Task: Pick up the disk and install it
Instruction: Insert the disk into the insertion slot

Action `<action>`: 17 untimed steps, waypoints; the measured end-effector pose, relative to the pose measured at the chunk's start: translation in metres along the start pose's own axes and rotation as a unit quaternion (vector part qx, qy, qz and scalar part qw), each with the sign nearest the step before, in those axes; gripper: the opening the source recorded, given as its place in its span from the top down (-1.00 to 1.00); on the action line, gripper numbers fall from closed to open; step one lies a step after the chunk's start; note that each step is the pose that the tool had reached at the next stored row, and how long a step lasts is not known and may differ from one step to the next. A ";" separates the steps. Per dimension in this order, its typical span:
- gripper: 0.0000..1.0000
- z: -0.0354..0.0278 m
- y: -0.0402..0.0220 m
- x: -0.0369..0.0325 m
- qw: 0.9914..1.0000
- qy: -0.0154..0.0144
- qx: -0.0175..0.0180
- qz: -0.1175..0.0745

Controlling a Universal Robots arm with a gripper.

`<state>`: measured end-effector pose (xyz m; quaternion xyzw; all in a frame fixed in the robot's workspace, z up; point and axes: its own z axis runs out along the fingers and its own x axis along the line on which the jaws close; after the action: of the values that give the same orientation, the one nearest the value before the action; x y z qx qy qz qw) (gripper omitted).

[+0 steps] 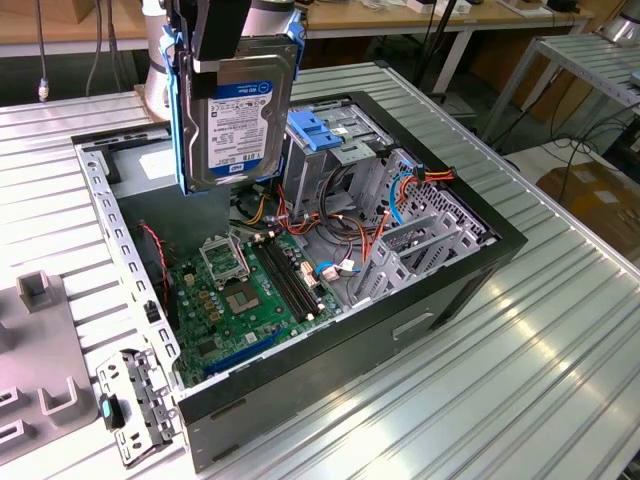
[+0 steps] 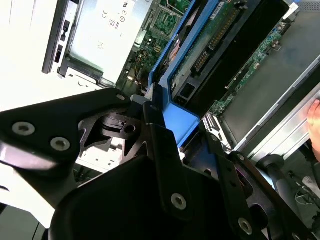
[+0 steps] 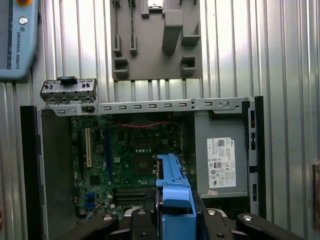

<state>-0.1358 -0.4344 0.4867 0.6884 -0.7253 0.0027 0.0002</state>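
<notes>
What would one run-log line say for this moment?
jaws: shut on disk | disk: upright, over open case | installed: not yet

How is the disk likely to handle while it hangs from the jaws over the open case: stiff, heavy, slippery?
Probably stiff: the disk hangs upright with no sag. Likely dense for its size, given its metal body. The gripper clamps it at its top end, so it might swing or slip if bumped.

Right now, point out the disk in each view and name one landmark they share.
Exterior view: the disk hangs from the hand, label showing.
First wrist view: the disk edge-on, blue rail towards camera.
Second wrist view: its blue rail and underside.
Shared landmark: the green motherboard.
</notes>
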 end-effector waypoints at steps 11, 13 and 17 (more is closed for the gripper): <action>0.26 0.0000 -0.0005 0.0075 1.000 0.000 0.000 0.000; 0.26 0.0001 -0.0008 0.0133 1.000 0.000 0.000 0.000; 0.26 0.0001 -0.0040 0.0175 1.000 0.000 0.000 0.000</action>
<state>-0.1328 -0.4521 0.4867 0.6884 -0.7253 0.0027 0.0002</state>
